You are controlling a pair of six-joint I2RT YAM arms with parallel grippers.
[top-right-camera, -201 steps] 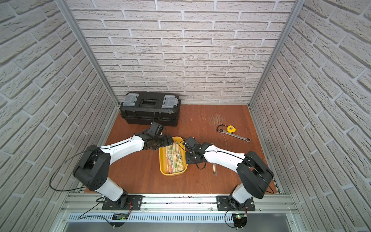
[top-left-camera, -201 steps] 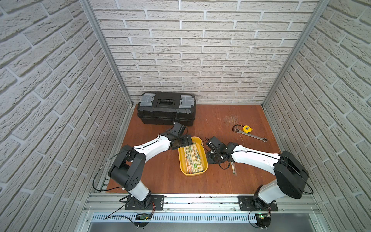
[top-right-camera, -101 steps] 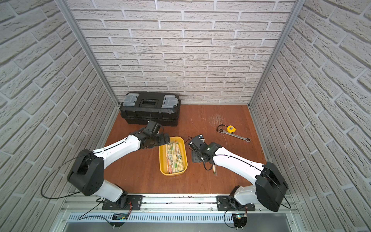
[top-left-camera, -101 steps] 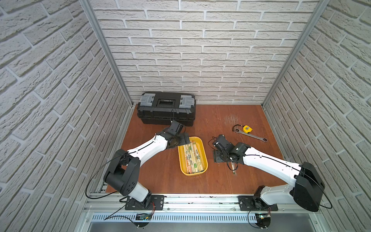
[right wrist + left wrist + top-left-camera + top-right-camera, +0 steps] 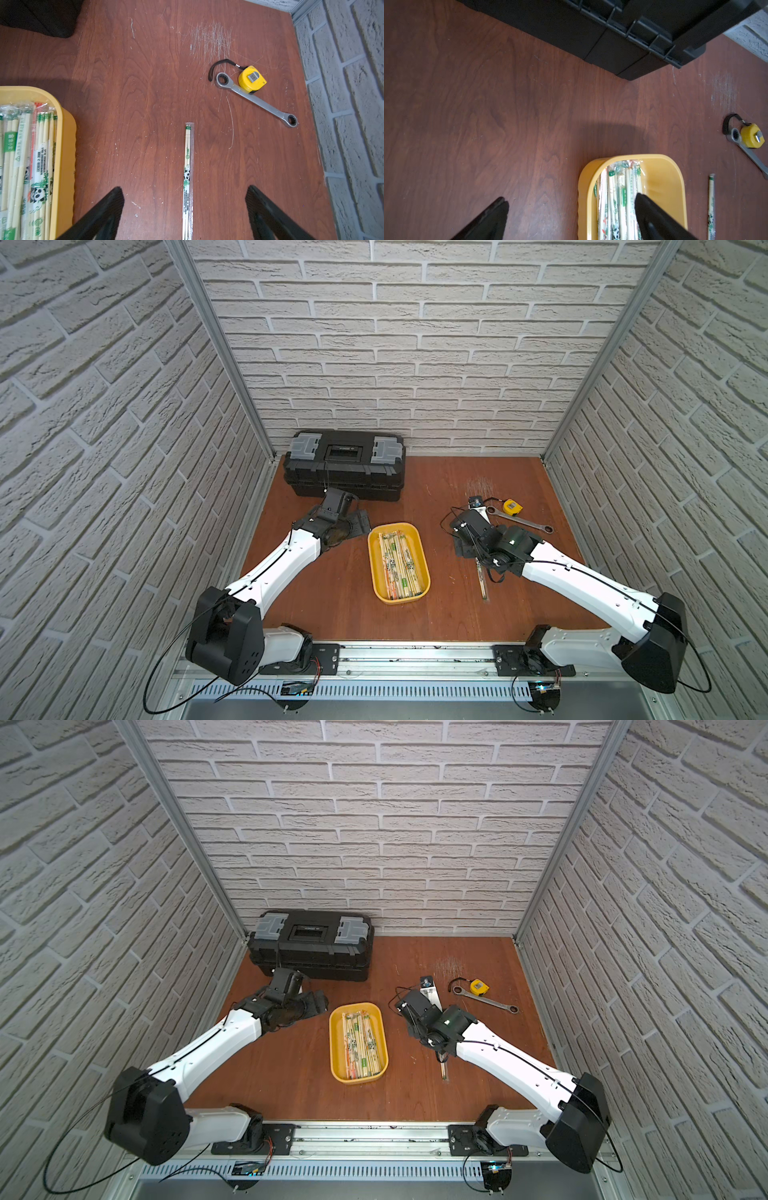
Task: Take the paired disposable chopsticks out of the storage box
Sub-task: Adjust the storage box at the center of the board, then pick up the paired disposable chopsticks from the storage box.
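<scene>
One sleeved pair lies outside the storage box, flat on the worktop and apart from the yellow rim. The other paired disposable chopsticks, many of them, lie packed lengthwise in the box.

Progress, my reading: one pair out and the bulk left. The task is barely begun.

Right tool: fingers spread wide, pinching nothing. In the right wrist view the loose pair runs lengthwise between the two fingers and touches neither. In both top views it lies partly under that arm's wrist.

Left tool: also spread wide and empty, at the box's far end. Both fingers are over bare worktop beside the rim. It does not touch the sleeves.

Further out: a black toolbox at the back wall; a wrench and tape measure beyond the loose pair, clear of both arms.
</scene>
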